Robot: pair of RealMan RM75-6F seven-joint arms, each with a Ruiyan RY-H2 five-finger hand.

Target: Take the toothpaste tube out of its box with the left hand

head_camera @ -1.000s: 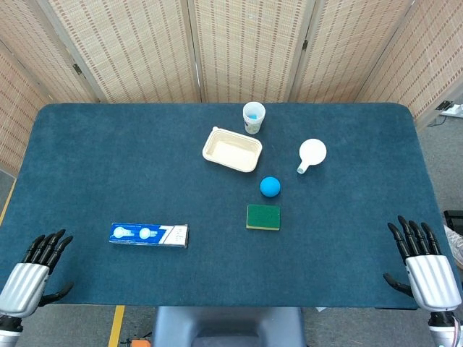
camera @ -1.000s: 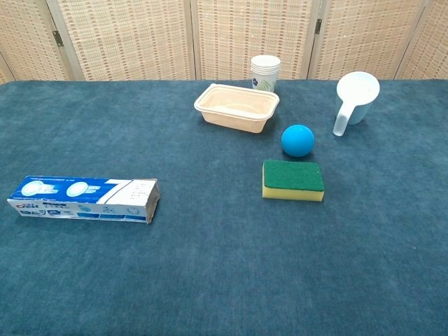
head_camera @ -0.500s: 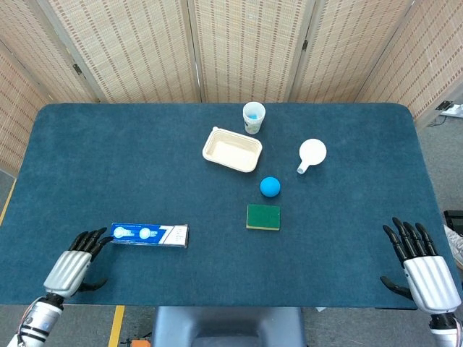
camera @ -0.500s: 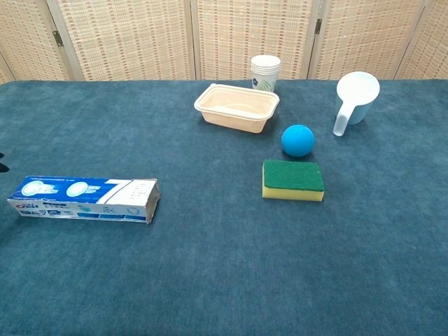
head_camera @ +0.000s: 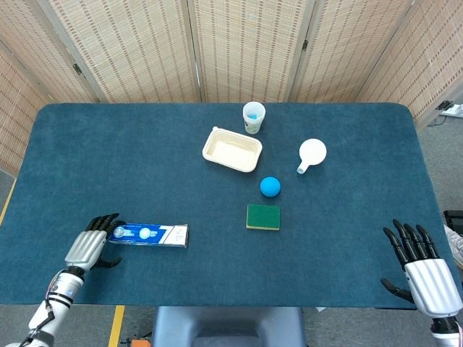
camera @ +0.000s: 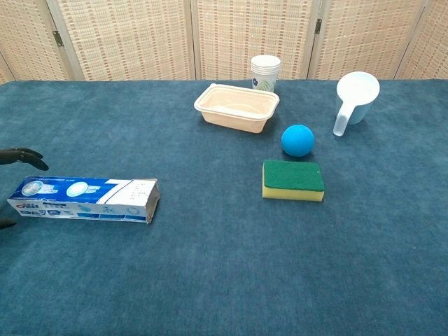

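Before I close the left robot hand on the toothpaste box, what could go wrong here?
1. The left robot hand sits at the box's far-left end with fingers spread around it; closing may just push the toothpaste box sideways across the cloth.
2. The box lies flat and looks closed, so one hand may struggle to extract the tube.

Bench (head_camera: pixel 145 159) dark teal; toothpaste box (head_camera: pixel 148 234) blue and white. Tray (head_camera: pixel 232 150) cream, ball (head_camera: pixel 270 186) blue, sponge (head_camera: pixel 263 217) green over yellow. Scoop (head_camera: pixel 312 153) white, fingers (head_camera: pixel 103 220) black.
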